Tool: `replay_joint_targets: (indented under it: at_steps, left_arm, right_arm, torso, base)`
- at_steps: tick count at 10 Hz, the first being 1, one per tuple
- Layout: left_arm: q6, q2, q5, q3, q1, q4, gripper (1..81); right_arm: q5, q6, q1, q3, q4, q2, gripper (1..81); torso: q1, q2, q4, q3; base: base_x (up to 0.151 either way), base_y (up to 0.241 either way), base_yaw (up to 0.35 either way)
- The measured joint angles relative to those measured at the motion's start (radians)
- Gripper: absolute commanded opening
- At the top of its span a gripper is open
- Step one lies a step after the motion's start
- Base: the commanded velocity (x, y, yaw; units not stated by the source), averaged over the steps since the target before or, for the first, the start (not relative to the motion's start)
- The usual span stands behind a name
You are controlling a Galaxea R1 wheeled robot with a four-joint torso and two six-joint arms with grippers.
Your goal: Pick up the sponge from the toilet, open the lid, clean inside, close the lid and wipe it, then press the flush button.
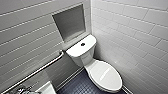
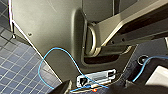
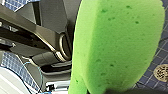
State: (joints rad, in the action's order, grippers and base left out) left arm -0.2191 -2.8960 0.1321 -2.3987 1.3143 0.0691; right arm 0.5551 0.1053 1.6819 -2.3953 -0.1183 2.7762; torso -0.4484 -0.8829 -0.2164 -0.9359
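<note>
Facing toilet [image 1: 82, 55], lid [image 1: 106, 75] shut, head view; sponge [image 3: 115, 45] close-up, right wrist view.

The toilet [image 1: 83, 56] stands below a niche [image 1: 71, 22] (rail [image 1: 40, 68] left).

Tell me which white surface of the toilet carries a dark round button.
The boxy rectangular tank's flat top, with the dark round button at its centre; the smooth oval lid is plain.

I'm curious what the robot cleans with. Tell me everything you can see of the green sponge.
The sponge is bright green, soft-looking foam, pitted with small pores, with one rounded end. It sits close in front of the right wrist camera, clear of the dark blue tiled floor. Its other end appears pinched by the right gripper. Nothing else touches it.
</note>
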Motion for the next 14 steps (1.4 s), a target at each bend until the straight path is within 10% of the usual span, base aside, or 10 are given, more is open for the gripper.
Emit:
replay_joint_targets:
  at_steps: [14]
  left_arm:
    - [0.000, -0.055, 0.021, -0.124, 0.051, 0.002, 81.1]
  right_arm:
    - [-0.132, 0.000, 0.000, -0.146, 0.038, 0.108, 1.0]
  torso:
    - [0.248, 0.372, 0.082, 0.473]
  base:
    - [0.000, 0.000, 0.000]
